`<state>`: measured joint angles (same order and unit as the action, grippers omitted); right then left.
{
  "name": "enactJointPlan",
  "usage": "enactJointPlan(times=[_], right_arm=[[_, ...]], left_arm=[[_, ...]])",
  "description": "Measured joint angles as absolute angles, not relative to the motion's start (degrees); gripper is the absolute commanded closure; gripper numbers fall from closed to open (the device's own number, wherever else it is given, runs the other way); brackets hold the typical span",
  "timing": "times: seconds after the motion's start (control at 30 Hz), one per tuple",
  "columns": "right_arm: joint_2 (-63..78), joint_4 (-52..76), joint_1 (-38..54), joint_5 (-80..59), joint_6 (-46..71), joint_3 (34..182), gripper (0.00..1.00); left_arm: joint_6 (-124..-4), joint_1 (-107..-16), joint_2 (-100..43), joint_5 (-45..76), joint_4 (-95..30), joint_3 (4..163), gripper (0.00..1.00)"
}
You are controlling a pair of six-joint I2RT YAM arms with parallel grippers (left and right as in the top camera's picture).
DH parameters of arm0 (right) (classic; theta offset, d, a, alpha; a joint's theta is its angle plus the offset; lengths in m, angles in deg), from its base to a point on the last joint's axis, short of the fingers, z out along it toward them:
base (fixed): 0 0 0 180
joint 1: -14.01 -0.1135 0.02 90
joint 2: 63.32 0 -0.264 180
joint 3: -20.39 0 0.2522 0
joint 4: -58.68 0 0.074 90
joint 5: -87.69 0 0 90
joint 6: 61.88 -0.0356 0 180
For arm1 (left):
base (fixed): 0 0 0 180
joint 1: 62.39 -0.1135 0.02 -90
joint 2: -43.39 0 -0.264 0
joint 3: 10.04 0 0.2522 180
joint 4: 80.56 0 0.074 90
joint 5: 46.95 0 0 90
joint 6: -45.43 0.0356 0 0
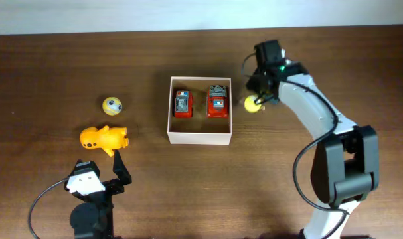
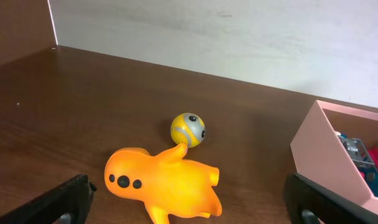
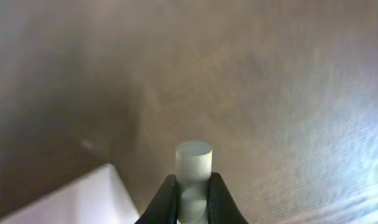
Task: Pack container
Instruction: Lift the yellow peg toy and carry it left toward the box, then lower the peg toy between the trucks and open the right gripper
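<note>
Container (image 1: pixel 200 138) sits on the bench (image 1: pixel 48 73) overhead, two red cars (image 1: pixel 183 104) inside, markings too small to read; right tool (image 1: pixel 257 99), just right of it, grips a yellow toy (image 1: pixel 253 104). Left wrist: left tool (image 2: pixel 185 182) gapes wide, orange toy (image 2: pixel 164 186) and ball (image 2: pixel 188 129) left of the container. Right wrist: fingers (image 3: pixel 167 199) clamp a pale stub (image 3: pixel 193 158).

this looks like a robotics lab or test station, not a home. two jointed robot arms, a left arm (image 1: pixel 89 186) and a right arm (image 1: pixel 317 113), stand at one dark wood-grain tabletop (image 1: pixel 42 60), cables (image 1: pixel 298 174) looping from them, before a bare pale wall (image 2: pixel 238 37). the objects are few and small: an orange toy animal (image 1: pixel 103 138), a ball (image 1: pixel 111 105), a yellow toy (image 1: pixel 253 103) and a white-walled container (image 1: pixel 200 138).
</note>
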<state>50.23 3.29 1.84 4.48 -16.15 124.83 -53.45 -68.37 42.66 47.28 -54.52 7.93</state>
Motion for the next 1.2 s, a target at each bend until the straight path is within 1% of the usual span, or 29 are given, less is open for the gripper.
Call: enactJointPlan(times=[0.3,0.5,0.87,1.03,1.2], right_arm=[[50.3,-2.2,2.3,4.2,-7.3,136.7,0.91],[50.3,-2.5,0.6,2.7,-3.7,139.5,0.91],[50.3,-0.6,-10.0,1.0,-2.7,139.6,0.90],[50.3,2.1,-15.1,2.9,-2.7,139.6,0.90],[51.9,3.0,-17.3,3.9,-2.7,139.6,0.90]], left_arm=[[-53.5,-68.4,42.7,47.3,-54.5,7.9,0.01],[-53.5,-68.3,42.7,47.3,-54.5,7.9,0.01],[-53.5,-68.4,42.7,47.3,-54.5,7.9,0.01],[-53.5,-68.4,42.7,47.3,-54.5,7.9,0.01],[-53.5,-68.3,42.7,47.3,-54.5,7.9,0.01]])
